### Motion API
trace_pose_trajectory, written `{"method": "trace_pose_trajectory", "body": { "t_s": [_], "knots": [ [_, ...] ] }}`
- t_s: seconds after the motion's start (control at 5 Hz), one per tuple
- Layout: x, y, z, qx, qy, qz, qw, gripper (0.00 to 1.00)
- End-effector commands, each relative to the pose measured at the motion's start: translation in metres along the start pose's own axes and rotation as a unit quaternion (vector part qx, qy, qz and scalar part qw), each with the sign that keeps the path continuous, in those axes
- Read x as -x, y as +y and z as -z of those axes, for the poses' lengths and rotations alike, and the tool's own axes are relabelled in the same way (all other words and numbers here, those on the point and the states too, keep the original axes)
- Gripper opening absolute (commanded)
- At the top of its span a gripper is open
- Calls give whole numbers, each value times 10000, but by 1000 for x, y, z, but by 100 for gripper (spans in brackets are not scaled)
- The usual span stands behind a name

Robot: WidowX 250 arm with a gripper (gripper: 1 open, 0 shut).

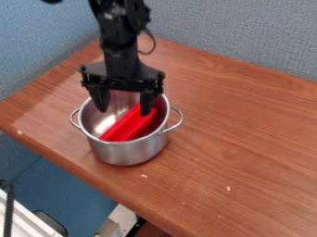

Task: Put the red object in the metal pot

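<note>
Red object (129, 126) lies inside the metal pot (125, 147), slanting across it, one end toward the near wall and the other toward the far right of the view; nearest of all, in the bottom left corner of the view, are a white item (28, 222) and a black cable-like strip (7, 211), beyond the table's edge, with a smooth blue surface (65, 190) behind them; the wooden table (242, 139) comes next, reddish brown, with a few small pale specks; the pot stands upright on it, near its left edge, shiny and round, with one loop handle (177, 118) on the right of the view and another (76, 118) on the left; the black gripper (125, 102) comes down over the far side of the pot, its fingers spread wide apart and clamped on nothing; one fingertip is close to the far end of the red piece, though whether they touch I cannot tell; behind it all rise textured grey-blue panels (235, 32), along the table's far and left sides.
</note>
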State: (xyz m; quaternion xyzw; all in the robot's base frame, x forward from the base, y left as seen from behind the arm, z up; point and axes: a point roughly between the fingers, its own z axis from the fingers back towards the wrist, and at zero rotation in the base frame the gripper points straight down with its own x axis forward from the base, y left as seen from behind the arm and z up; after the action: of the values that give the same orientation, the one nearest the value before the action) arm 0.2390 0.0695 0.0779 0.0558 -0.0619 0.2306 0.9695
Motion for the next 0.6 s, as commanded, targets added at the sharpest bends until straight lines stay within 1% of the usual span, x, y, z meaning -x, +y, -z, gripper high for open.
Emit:
{"method": "trace_pose_trajectory", "body": {
  "t_s": [0.0, 0.2, 0.4],
  "knots": [
    [-2, 8, 16, -94, -90, -247, 9996, 100],
    [7, 9, 24, -50, -86, -404, 9991, 100],
    [17, 9, 30, 4, -119, -523, 9986, 0]
  ]
}}
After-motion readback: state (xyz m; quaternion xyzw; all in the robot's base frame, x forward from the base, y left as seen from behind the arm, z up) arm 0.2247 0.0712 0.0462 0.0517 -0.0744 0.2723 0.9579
